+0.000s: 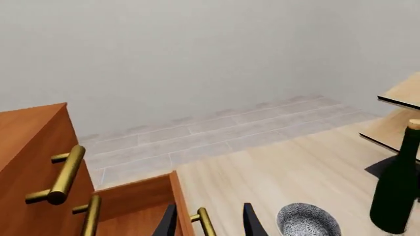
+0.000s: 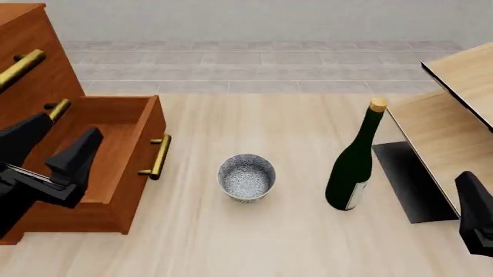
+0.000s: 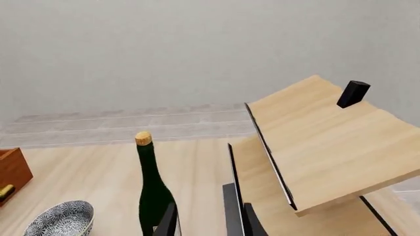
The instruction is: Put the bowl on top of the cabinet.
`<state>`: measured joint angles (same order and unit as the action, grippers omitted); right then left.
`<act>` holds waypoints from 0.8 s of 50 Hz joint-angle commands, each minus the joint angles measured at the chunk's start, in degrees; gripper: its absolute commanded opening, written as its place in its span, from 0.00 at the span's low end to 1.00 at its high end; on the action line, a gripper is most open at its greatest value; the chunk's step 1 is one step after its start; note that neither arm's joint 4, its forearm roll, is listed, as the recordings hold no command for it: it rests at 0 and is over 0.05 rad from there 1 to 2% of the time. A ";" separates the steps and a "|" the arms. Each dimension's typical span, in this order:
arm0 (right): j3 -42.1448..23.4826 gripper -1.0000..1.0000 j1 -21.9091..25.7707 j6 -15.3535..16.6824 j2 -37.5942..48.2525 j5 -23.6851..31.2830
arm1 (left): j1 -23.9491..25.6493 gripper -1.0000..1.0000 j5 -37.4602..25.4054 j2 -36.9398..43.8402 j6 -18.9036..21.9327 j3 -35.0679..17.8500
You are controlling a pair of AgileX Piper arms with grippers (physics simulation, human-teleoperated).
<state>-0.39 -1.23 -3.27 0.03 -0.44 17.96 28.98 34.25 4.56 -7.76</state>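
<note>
**Bowl still on the table, left arm is the closer one**

Between the left gripper (image 2: 58, 151) fingers there's nothing but air: the jaws are spread, hanging over the pulled-out drawer (image 2: 115, 124) of the cabinet (image 2: 34, 86), pinching nothing. Over on the other side, the right gripper (image 3: 206, 219) also sits apart and empty, down at about 4 o'clock in the front view, next to the pale shelf unit (image 2: 454, 115).

So the thing that matters: the bowl (image 2: 246, 176) sits on the wooden table (image 2: 254, 242) roughly mid-frame, at about 3 o'clock from the left jaws and about 9 to 10 o'clock from the right ones. I'd call the left arm nearer, and the right one has the green bottle (image 2: 354, 167) standing between it and the bowl, just beside the bowl but apart from it.

The bowl is upright, mouth facing straight up, so its axis is vertical; being round, it has no long side to line up on. My guess is a rim pinch from above works. The cabinet top is at 10 o'clock from the bowl, well above the open drawer, so that's a lift and carry leftward.
</note>
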 commanded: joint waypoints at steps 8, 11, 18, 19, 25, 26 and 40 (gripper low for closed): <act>0.04 1.00 0.01 -0.05 0.00 -0.13 | 5.42 1.00 3.07 8.80 -0.86 -4.28; -0.21 1.00 0.09 0.00 0.00 0.17 | 5.60 1.00 2.74 9.58 -0.87 -5.17; 0.14 1.00 0.11 -0.01 0.00 -0.16 | 8.54 1.00 1.38 10.93 1.21 -8.03; 0.14 1.00 0.11 -0.01 0.00 -0.16 | 8.54 1.00 1.38 10.94 1.21 -8.04; -0.15 1.00 0.02 0.05 0.00 -0.02 | 13.29 1.00 2.28 12.49 2.30 -10.09; -0.25 1.00 0.00 0.04 -0.01 0.07 | 13.05 1.00 2.05 13.44 2.59 -10.70; -0.29 1.00 -0.38 -0.50 -0.01 -0.28 | 17.21 1.00 1.83 19.82 4.34 -16.90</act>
<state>-0.48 -1.34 -3.38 0.03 -0.63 32.04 31.01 50.23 7.50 -20.66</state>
